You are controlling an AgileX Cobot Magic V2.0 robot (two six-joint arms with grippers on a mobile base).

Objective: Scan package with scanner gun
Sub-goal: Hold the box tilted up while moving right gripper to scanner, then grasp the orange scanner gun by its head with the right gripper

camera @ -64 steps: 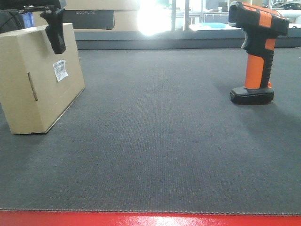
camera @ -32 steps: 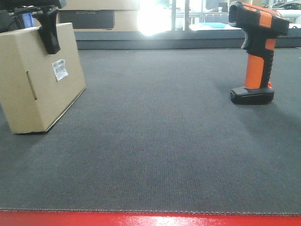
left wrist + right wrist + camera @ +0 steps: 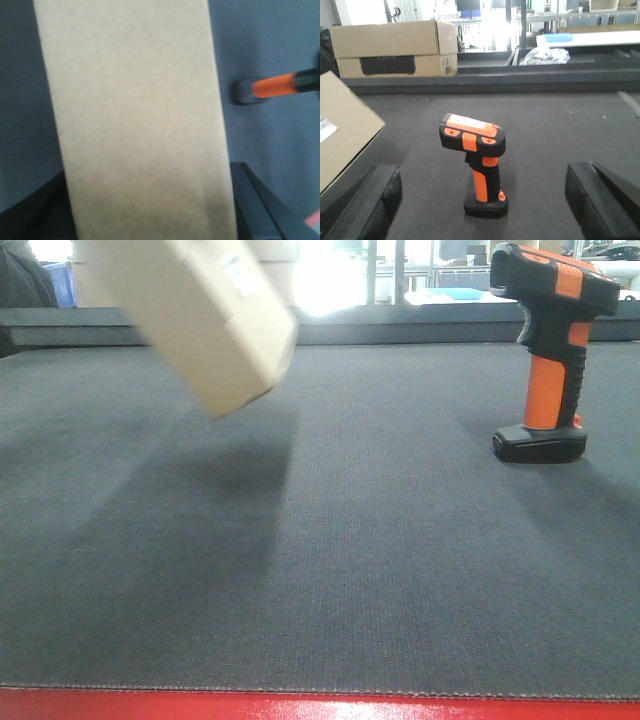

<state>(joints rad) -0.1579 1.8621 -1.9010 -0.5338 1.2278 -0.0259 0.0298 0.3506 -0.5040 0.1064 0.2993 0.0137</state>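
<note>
Two things matter on this counter [image 3: 330, 570], and they sit well apart. The package [image 3: 190, 320] hangs tilted in the upper left of the front view, clear of the dark surface with its shadow beneath it. The scanner gun [image 3: 548, 350] stands upright on its flat foot near the right edge. The left gripper [image 3: 147, 205] is clamped on the package, its dark fingers [image 3: 252, 200] pressing the box's two sides at the bottom of the wrist view. The right gripper [image 3: 480, 200] is spread wide and empty; the scanner gun stands out ahead of it, in line with the gap between its fingers, untouched.

From where I stand, the step in hand looks like carrying the package toward the middle and presenting it. To do that well, the box should turn so its white label [image 3: 326, 128] faces the scanner's head, then hold steady, since it shows blurred in the front view. The right gripper, I'd guess, needs to close on the orange stem. It should grip low enough to leave the head unblocked, and squarely, so the gun doesn't tip on its small foot.
</note>
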